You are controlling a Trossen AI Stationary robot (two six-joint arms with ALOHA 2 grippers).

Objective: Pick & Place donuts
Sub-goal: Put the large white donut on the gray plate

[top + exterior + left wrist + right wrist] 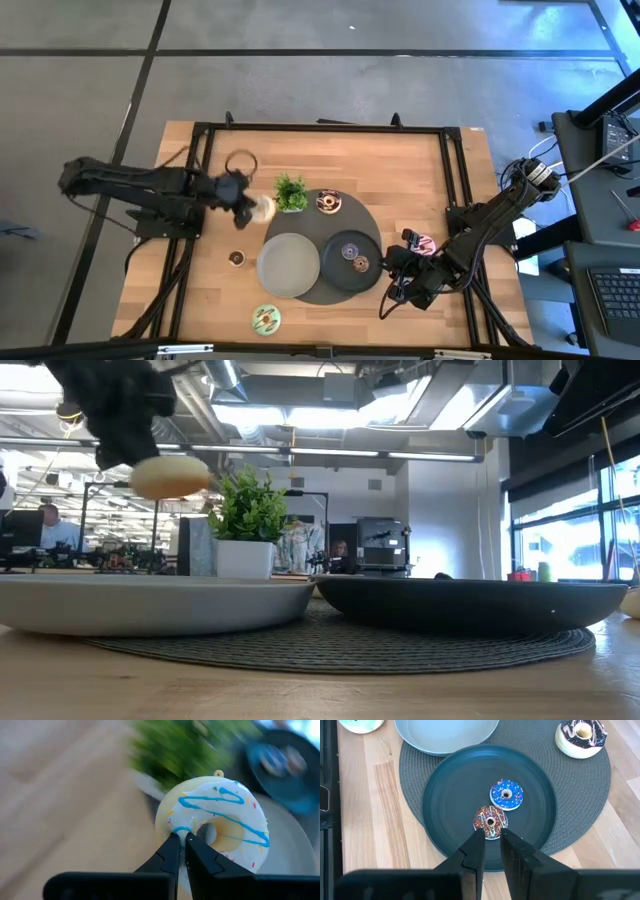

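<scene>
My left gripper (248, 207) is shut on a white-iced donut (263, 208) with blue drizzle, in the air next to the small plant (291, 192). The low view shows that donut (170, 477) above the grey plate (150, 610). A blue donut (506, 795) and a brown sprinkled donut (490, 821) lie flat in the dark plate (450, 795). A chocolate-iced donut (581, 737) sits on the woven mat. A green donut (266, 318), a tiny brown one (236, 258) and a pink one (421, 243) lie on the wood. My right gripper (492, 842) hovers narrowly open above the dark plate's edge. My left gripper pinches the white donut's ring (172, 822) just beside its hole, and the fingertips (171, 845) cover the exact spot. The donut (215, 820) is lifted clear of the table, its iced face turned toward the wrist camera.
The grey plate (288, 265) and the dark plate (335, 262) share a round woven mat (372, 222) at mid-table. The potted plant stands just past the held donut. A black frame (320, 127) borders the table. Bare wood lies left of the plates.
</scene>
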